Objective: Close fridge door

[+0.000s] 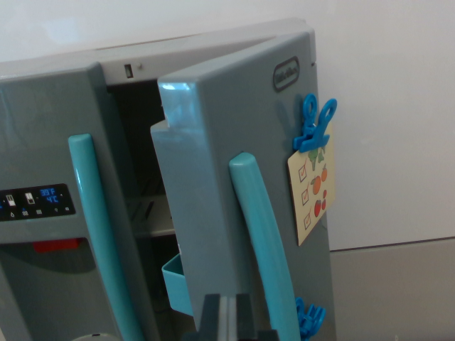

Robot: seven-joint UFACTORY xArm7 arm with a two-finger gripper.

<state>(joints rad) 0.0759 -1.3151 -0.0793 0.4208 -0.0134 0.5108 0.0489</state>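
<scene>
A grey toy fridge fills the wrist view. Its right door stands partly open, swung out toward me, with a teal handle down its front. The dark interior with a shelf shows in the gap between the doors. The left door is shut and carries its own teal handle and a small display panel. My gripper shows only as dark fingers at the bottom edge, just left of the lower part of the open door's handle; nothing is visibly held.
A blue clip holds a checklist card on the open door's front. A teal door bin hangs inside that door. Another blue clip sits low on the door. A white wall stands behind.
</scene>
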